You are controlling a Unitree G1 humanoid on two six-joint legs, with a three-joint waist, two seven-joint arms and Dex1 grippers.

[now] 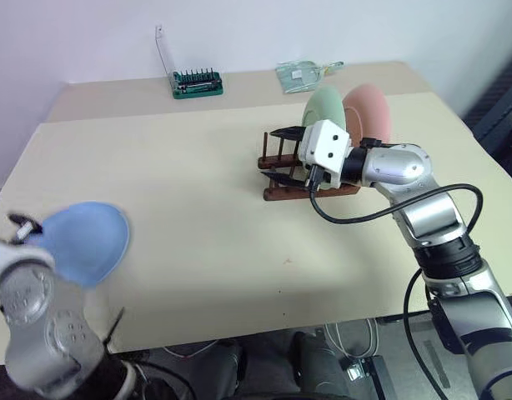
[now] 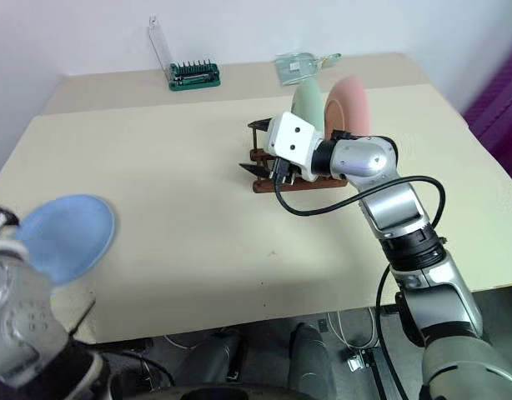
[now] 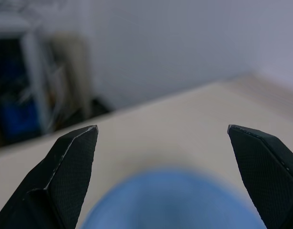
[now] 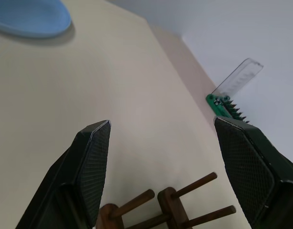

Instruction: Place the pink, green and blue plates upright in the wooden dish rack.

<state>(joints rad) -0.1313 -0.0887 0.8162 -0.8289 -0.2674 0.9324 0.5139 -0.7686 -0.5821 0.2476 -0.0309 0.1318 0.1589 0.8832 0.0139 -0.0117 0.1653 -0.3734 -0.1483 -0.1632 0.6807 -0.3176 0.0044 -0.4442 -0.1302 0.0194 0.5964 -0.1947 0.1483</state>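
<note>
Gaping wide and empty, the left tool hangs above the blue plate; the right tool likewise open.

Two plates stand in the rack; third plate lies far left.

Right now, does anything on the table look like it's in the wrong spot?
Yes: the blue plate lies flat near the table's left edge, far from the wooden dish rack, where the green plate and pink plate already stand upright.
</note>
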